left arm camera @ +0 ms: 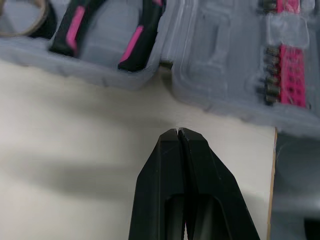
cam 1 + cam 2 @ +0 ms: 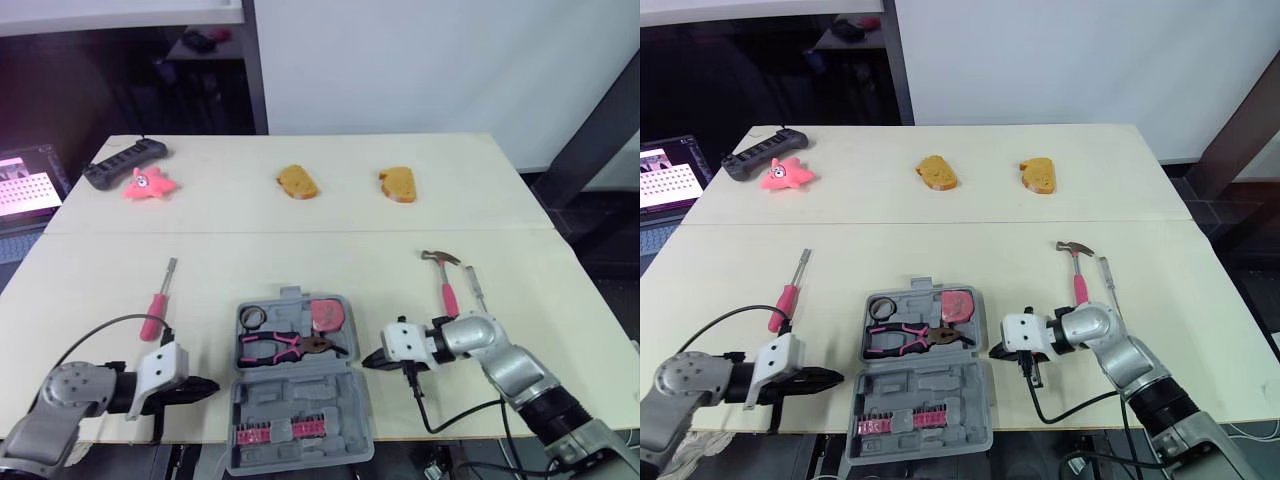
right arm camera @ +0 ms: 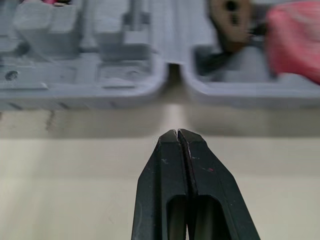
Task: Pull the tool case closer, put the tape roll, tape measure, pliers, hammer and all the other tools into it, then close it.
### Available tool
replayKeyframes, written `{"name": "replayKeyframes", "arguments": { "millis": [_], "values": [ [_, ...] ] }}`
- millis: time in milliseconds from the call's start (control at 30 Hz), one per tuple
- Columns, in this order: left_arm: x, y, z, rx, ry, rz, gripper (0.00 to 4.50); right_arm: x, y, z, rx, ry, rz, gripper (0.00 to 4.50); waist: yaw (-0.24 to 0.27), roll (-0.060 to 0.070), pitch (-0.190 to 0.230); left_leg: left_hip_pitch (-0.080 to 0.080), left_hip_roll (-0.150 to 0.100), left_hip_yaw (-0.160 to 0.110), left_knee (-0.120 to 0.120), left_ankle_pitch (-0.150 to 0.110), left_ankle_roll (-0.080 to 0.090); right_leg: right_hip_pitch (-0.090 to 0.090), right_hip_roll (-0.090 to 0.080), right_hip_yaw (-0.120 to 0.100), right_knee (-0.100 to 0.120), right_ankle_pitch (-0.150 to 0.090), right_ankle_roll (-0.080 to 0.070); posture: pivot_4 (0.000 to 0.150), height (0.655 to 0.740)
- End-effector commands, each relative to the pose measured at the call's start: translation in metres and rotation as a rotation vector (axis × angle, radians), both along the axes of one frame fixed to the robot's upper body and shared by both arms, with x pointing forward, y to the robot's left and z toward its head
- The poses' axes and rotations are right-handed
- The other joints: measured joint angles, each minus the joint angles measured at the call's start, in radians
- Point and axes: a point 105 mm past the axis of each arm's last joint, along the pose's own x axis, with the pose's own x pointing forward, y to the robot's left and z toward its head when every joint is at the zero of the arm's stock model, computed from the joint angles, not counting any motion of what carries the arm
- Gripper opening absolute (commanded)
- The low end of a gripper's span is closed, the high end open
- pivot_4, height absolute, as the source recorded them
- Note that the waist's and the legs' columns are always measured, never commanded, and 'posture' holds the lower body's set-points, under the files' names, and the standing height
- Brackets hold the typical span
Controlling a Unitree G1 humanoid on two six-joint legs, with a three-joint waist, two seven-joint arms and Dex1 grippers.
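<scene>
Both end effectors are pinched fully shut with nothing in them, left end effector [image 2: 212,386] and right end effector [image 2: 368,358] flanking the open tool case [image 2: 300,385] at its hinge line. The case sits at the table's [image 2: 400,220] near edge, with its bit-holder half apparently hanging over it (that's my worry). One more tug toward me could tip the case off and dump the pliers [image 2: 285,347], tape roll [image 2: 251,316] and tape measure [image 2: 326,315]. The hammer [image 2: 447,280] and pink screwdriver [image 2: 155,310] lie out on the table, so closing now would leave them behind.
</scene>
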Motion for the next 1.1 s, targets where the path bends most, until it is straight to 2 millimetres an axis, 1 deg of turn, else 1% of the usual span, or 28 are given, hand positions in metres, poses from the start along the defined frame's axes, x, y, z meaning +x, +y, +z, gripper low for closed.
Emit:
{"name": "replayKeyframes", "arguments": {
  "millis": [33,133,233,300,500,633,700,800,867,1100],
  "values": [
    [0.008,-0.012,0.0,-0.016,-0.02,-0.035,0.05,-0.002,0.011,0.004,0.027,-0.017,0.022,0.0,-0.001,0.0,0.0,0.0,0.0,0.0,0.0,0.0,0.0,0.0,0.0,0.0,0.0,0.0,0.0,0.15,0.74],
    [0.014,-0.025,-0.003,-0.025,-0.032,-0.061,0.05,-0.005,0.02,0.004,0.043,-0.012,0.037,0.0,-0.002,0.0,0.0,0.0,0.0,0.0,0.0,0.0,0.0,0.0,0.0,0.0,0.0,0.0,0.001,0.15,0.74],
    [0.019,-0.04,0.0,-0.05,-0.047,-0.085,0.05,-0.005,0.027,0.003,0.061,-0.005,0.034,0.0,-0.001,0.0,0.0,0.0,0.0,0.0,0.0,0.0,0.0,0.0,0.0,0.0,0.0,0.0,0.001,0.15,0.74],
    [0.02,-0.045,0.002,-0.06,-0.049,-0.087,0.05,-0.003,0.028,0.004,0.069,-0.003,0.023,0.0,0.0,0.0,0.0,0.001,0.0,0.0,0.0,0.0,0.0,0.001,0.0,0.0,0.0,0.0,0.001,0.15,0.74],
    [0.022,-0.046,0.006,-0.06,-0.056,-0.073,0.05,0.001,0.03,0.007,0.091,-0.003,-0.006,0.0,-0.001,0.0,0.0,0.002,0.0,-0.001,0.0,0.0,0.0,0.002,0.0,0.0,0.0,0.0,0.0,0.15,0.74],
    [0.038,-0.046,0.019,-0.071,-0.099,-0.029,0.05,0.01,0.03,0.014,0.11,-0.019,-0.054,0.0,0.0,0.0,0.0,0.001,0.0,-0.001,0.001,0.0,0.0,0.002,0.0,0.0,0.0,0.0,0.001,0.15,0.74],
    [0.043,-0.046,0.021,-0.066,-0.11,-0.015,0.05,0.014,0.029,0.015,0.11,-0.022,-0.065,0.0,-0.001,0.0,0.0,0.001,0.0,-0.001,0.001,0.0,0.0,0.002,0.0,0.0,0.0,0.0,0.001,0.15,0.74],
    [0.051,-0.046,0.022,-0.054,-0.126,-0.002,0.05,0.022,0.028,0.015,0.1,-0.024,-0.098,0.0,-0.002,0.0,0.0,0.001,0.0,-0.001,0.0,0.0,0.0,0.002,0.0,0.0,0.0,0.0,0.001,0.15,0.74],
    [0.057,-0.047,0.022,-0.052,-0.138,0.013,0.05,0.026,0.025,0.012,0.069,-0.034,-0.11,0.0,-0.003,0.0,0.0,0.001,0.0,-0.001,0.0,0.0,0.0,0.001,0.0,0.0,0.0,0.001,0.001,0.15,0.74],
    [0.067,-0.056,0.016,-0.042,-0.151,0.029,0.05,0.046,0.016,0.014,0.042,-0.07,-0.166,0.0,-0.002,0.0,0.0,0.001,0.0,-0.001,0.001,0.0,0.0,0.002,0.0,0.0,0.0,0.001,0.001,0.15,0.74]
  ]
}}
